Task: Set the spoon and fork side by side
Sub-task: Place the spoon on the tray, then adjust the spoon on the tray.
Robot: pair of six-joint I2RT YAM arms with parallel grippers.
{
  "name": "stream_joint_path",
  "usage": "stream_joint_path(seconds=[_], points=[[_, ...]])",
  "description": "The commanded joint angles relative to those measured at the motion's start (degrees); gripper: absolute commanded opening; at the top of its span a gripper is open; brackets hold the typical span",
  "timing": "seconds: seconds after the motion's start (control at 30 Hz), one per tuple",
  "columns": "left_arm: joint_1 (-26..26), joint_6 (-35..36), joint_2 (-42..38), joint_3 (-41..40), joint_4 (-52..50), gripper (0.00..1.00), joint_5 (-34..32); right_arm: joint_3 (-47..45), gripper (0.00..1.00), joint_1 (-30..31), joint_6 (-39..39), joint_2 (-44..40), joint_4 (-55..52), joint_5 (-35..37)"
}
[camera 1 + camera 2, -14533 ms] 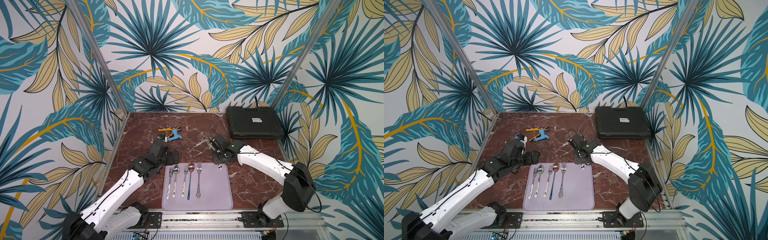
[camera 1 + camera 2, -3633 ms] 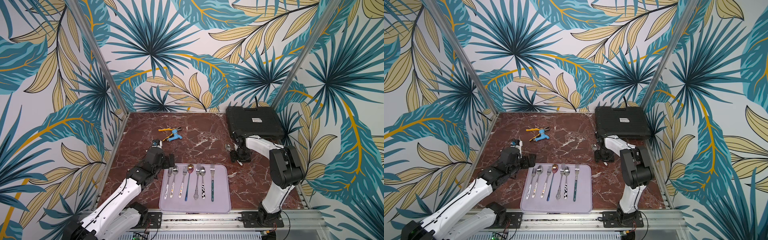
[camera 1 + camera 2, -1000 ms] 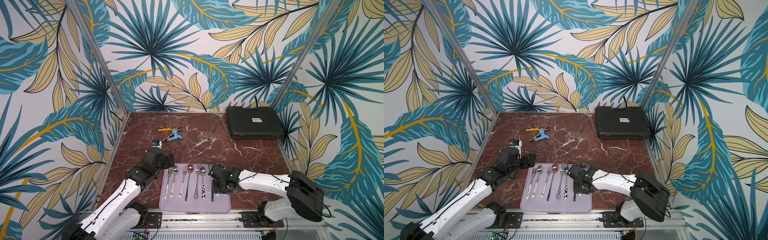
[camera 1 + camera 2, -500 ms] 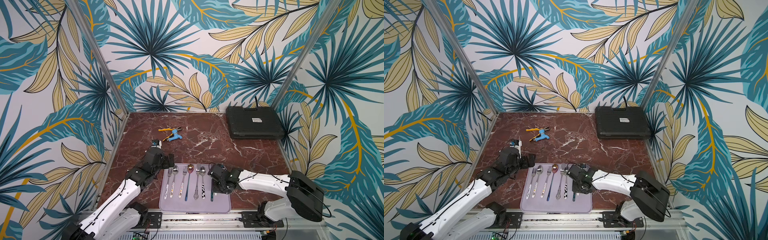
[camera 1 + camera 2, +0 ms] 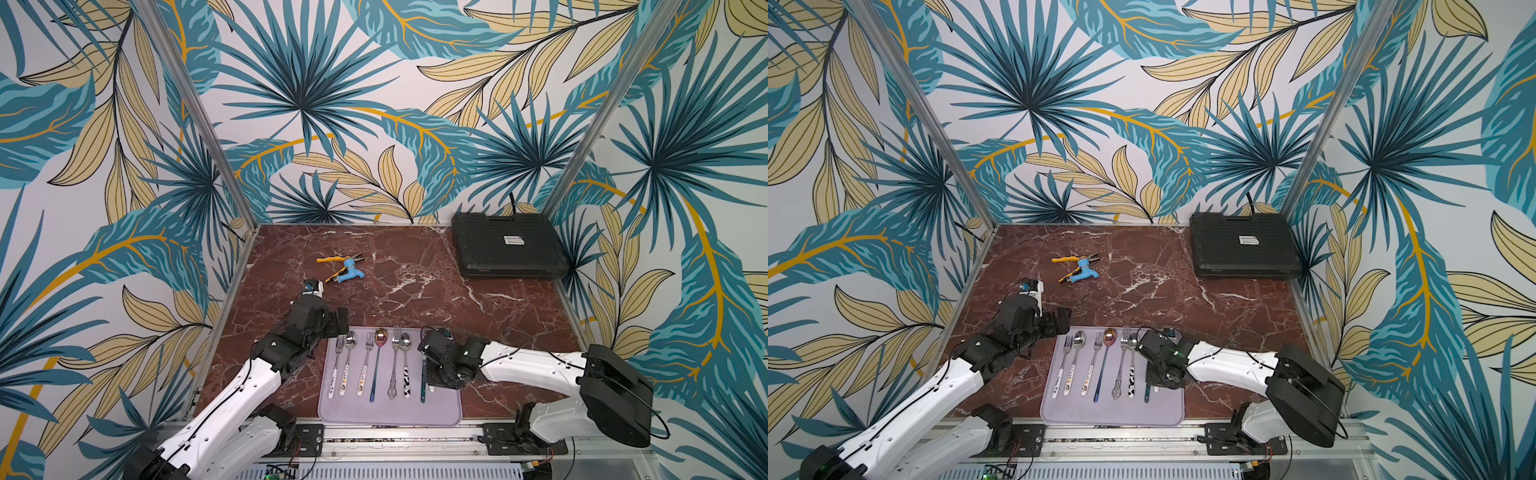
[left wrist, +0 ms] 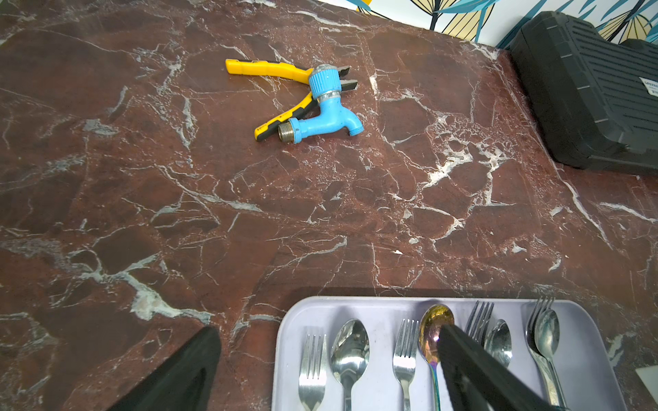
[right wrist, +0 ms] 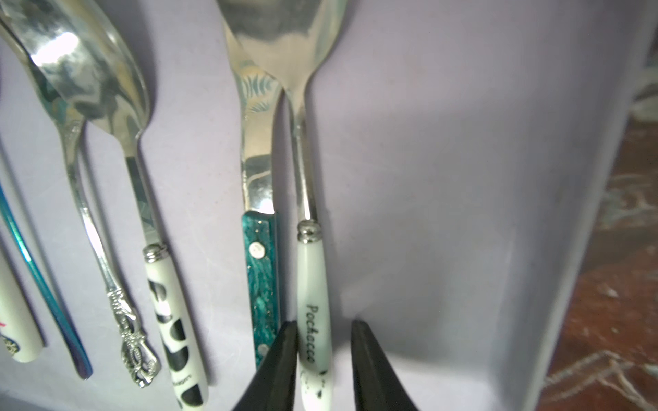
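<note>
While the right gripper point(image 7: 322, 323) hangs low over the right end of the lilac tray point(image 7: 463, 213), its black fingers point(image 7: 281, 356) stand slightly apart. They straddle the white "Pochacco" handle of the spoon point(image 7: 313, 277) without clamping it, and a gap shows on one side. The spoon lies flat just right of the teal-handled fork point(image 7: 261, 270), parallel to it, with their necks touching. Six more pieces of cutlery point(image 5: 376, 365) lie in a row to their left. The left gripper point(image 6: 325, 329) hangs spread wide, gripping nothing, at the tray's far left corner. Farther back on the marble table point(image 5: 415, 291), yellow-handled pliers point(image 5: 328, 259) touch a blue tap point(image 5: 349, 272), and a black case point(image 5: 509, 245) sits in the far right corner.
</note>
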Motion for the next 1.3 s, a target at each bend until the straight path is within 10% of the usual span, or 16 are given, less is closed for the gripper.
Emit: stream_joint_path(seconds=[0.0, 1.27], points=[[0.46, 0.52, -0.54, -0.83, -0.05, 1.0, -0.05, 0.15, 0.35, 0.17, -0.16, -1.51, -4.59, 2.04], [0.46, 0.48, -1.4, -0.74, -0.62, 1.0, -0.46, 5.2, 0.29, -0.51, -0.35, 6.83, -3.95, 3.46]])
